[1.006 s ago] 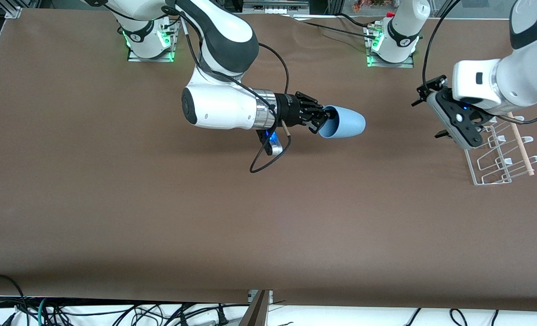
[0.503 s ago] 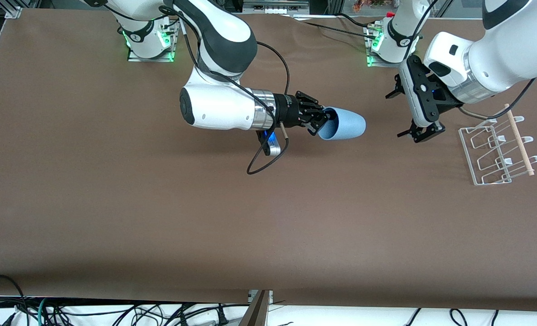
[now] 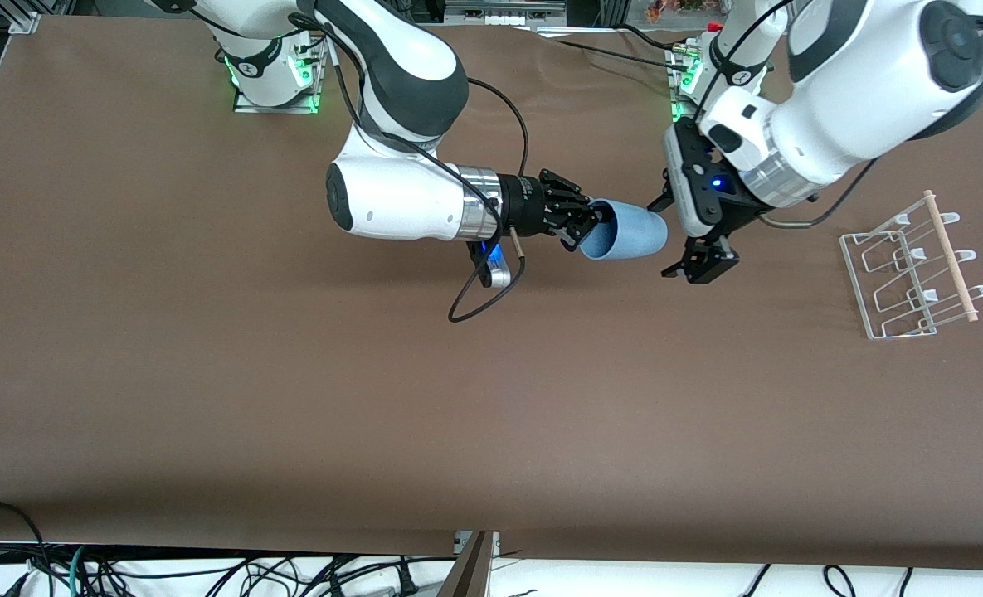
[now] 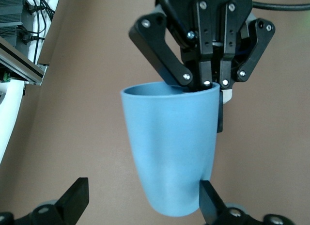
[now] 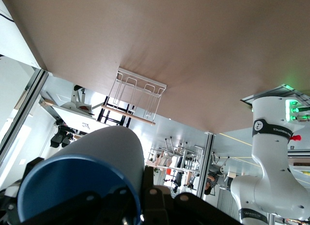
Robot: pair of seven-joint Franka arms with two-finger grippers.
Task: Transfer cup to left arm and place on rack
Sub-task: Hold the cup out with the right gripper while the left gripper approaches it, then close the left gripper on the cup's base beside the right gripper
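The light-blue cup (image 3: pixel 628 233) hangs on its side above the middle of the table. My right gripper (image 3: pixel 593 225) is shut on its rim, one finger inside and one outside. In the left wrist view the cup (image 4: pixel 169 152) fills the middle, with the right gripper (image 4: pixel 211 84) clamped on its rim. My left gripper (image 4: pixel 144 201) is open with the cup's bottom between its fingers, and one fingertip (image 4: pixel 209 200) is right beside the wall. In the front view the left gripper (image 3: pixel 677 237) sits at the cup's closed end. The white wire rack (image 3: pixel 906 278) stands toward the left arm's end.
A black cable loop (image 3: pixel 479 290) hangs under the right wrist. Both arm bases (image 3: pixel 275 70) (image 3: pixel 719 79) stand along the table's back edge. The right wrist view shows the rack (image 5: pixel 138 96) and the left arm's base (image 5: pixel 271 137) past the cup (image 5: pixel 104 152).
The left arm has swung from over the rack toward the cup, and its open gripper now straddles the cup's bottom. The right arm and cup have barely moved.
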